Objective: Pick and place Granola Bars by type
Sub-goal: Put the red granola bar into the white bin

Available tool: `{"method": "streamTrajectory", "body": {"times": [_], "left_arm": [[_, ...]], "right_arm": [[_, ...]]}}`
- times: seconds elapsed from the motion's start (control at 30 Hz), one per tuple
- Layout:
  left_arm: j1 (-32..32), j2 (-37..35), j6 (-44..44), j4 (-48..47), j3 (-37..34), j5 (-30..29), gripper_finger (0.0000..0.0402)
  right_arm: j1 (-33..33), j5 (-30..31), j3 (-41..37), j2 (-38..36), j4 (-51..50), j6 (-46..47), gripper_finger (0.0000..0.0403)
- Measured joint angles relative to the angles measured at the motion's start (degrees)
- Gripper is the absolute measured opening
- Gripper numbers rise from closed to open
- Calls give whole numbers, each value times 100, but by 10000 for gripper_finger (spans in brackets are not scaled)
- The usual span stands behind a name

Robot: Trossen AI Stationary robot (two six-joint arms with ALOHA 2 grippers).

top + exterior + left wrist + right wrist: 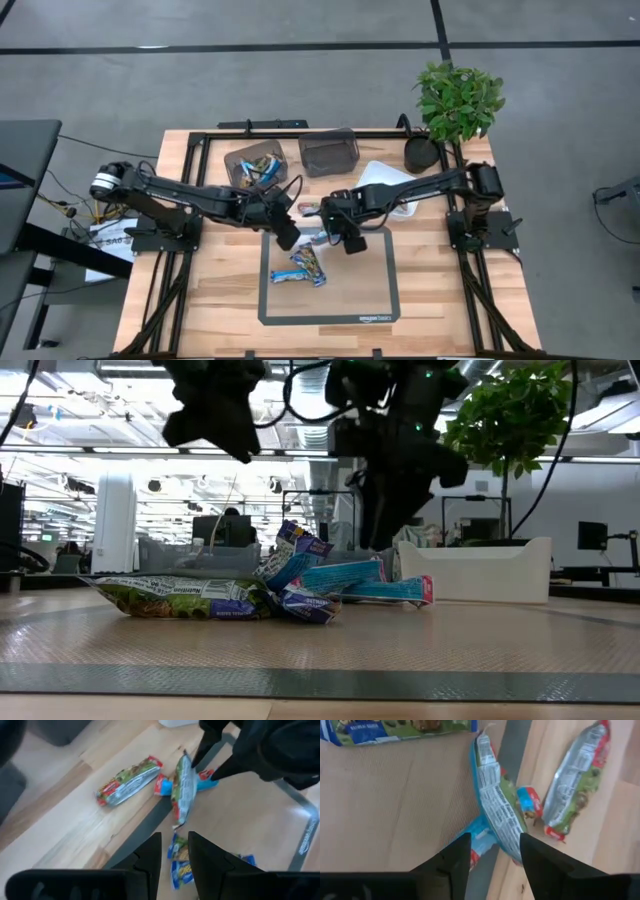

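Above granola bars (495, 805), right claw (492, 850) open.

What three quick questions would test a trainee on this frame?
1. True or false: the left claw is gripping a bar.
2. The right claw hovers open above: A) a blue-edged granola bar; B) a plant; C) a white tray.
3. Fill in: bars already lie in the dark bin nearer the ___ arm.

Key: 1 false; 2 A; 3 left.
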Motion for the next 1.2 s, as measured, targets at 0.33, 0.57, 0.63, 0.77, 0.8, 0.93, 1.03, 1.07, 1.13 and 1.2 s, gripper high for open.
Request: {"method": "streamTrajectory", "body": {"times": [0.33,0.57,0.63,0.77,0.8,0.93,1.03,1.07,1.13,1.2], "left_arm": [[4,-260,140,-230,0,-108,87],[-11,-260,131,-230,0,-6,87],[-9,-258,129,-230,0,4,87],[-9,-258,107,-208,0,6,86],[-9,-258,106,-208,0,6,86],[-7,-258,102,-208,0,5,86],[-7,-258,101,-206,2,3,86],[-7,-258,100,-201,2,3,86],[-4,-258,100,-191,2,3,86],[-4,-258,136,-167,2,1,86]], "right_arm": [[-274,31,16,187,268,-249,148],[-465,-360,-1,446,-146,-351,148],[-474,-439,15,529,-120,-369,146],[-474,-439,4,558,-115,-357,139],[-474,-439,5,558,-77,-356,134],[-474,-439,20,528,-159,-353,95],[-474,-441,23,525,-205,-351,47],[-474,-441,23,525,-206,-346,30],[-474,-441,23,523,-206,-247,9],[-502,-449,23,523,-206,-54,11]]}}
